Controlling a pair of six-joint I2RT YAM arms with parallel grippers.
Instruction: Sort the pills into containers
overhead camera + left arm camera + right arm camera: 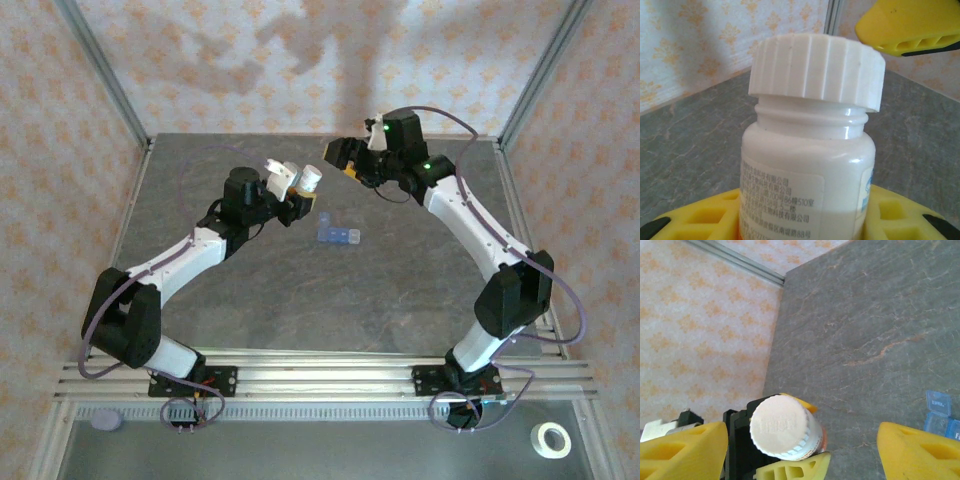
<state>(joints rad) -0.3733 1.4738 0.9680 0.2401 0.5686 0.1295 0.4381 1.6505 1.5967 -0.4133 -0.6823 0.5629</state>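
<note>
Top external view, working outward from the arm bases: you have a broad stretch of bare grey table on the near side of the bottle. It runs up to the containers, the blue organiser strip lying on the table on the bottle's near side and a little to its right, apart from both arms. One of its lids looks raised.

Your left gripper is clamped on the bottle's body. The left wrist camera shows its yellow fingers on either side of the label, and the ribbed white cap on the neck with thread showing beneath it.

Your right gripper sits just right of the bottle with its jaws spread wide and empty. From the right wrist camera its fingers stand either side of the cap, clear of it.

Left of the bottle the table runs free to the metal frame post. Beyond the bottle a narrower strip of table remains before the papered back wall.
</note>
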